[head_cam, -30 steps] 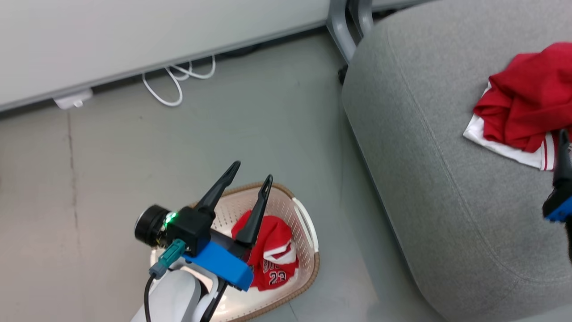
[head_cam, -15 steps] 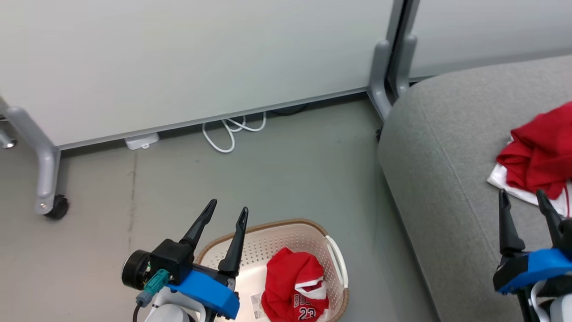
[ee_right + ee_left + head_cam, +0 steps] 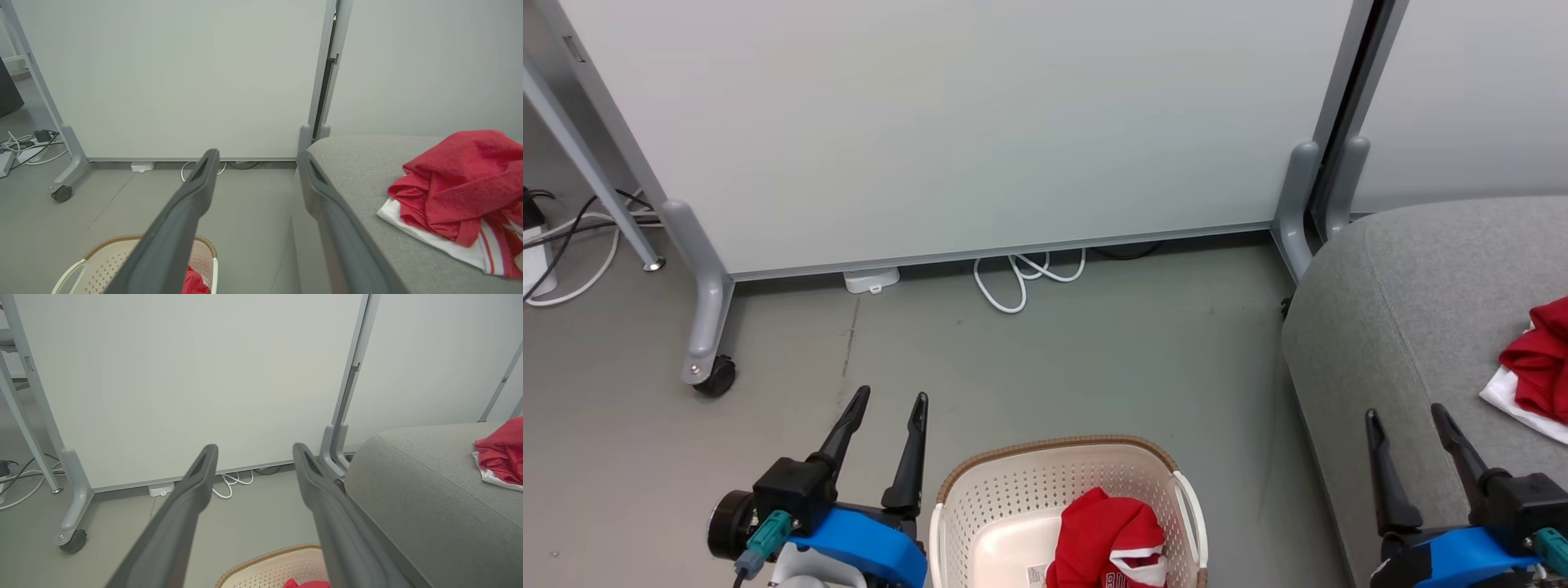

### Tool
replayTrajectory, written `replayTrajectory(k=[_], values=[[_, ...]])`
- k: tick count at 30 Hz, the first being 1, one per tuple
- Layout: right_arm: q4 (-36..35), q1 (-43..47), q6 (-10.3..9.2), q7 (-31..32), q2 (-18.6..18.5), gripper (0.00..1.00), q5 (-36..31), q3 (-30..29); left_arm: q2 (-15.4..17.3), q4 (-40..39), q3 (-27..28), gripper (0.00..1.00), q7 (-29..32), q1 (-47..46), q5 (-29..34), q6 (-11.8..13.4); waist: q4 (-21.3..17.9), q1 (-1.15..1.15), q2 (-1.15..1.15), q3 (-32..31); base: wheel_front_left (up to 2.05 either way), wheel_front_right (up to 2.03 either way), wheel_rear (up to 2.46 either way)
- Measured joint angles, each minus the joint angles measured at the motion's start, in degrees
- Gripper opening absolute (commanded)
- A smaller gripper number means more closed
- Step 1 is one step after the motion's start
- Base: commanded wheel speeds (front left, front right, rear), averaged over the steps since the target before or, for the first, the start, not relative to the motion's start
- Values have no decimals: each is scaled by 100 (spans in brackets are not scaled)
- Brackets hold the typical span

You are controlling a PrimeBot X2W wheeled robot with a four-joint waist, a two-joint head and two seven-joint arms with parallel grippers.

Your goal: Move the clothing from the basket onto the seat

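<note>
Red clothing (image 3: 453, 183) with white trim — cream perforated, brown-rimmed basket (image 3: 1013, 490) — grey seat (image 3: 1405, 310).

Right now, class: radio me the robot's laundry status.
Left gripper, right gripper open, empty. One red garment on sofa; second red garment in basket. Nothing in the way.

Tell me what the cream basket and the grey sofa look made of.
Cream-white perforated basket: looks like moulded plastic, smooth, with regular punched holes; its brown rim seems woven-look trim. Large grey sofa: matte fabric upholstery, fine weave texture, stitched seam.
</note>
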Motion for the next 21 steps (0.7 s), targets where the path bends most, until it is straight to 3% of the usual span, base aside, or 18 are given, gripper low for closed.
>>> replayTrajectory(k=[10, 21], values=[[138, 90, 0, -34, 19, 100, 107, 249, -60, 97, 520, 100, 0, 154, 122, 0, 114, 1, 0, -155, 0, 0, 0], [326, 72, 0, -90, 19, 100, 154, 266, -114, 214, 725, 100, 0, 235, 169, 0, 178, 1, 0, -166, 0, 0, 0]])
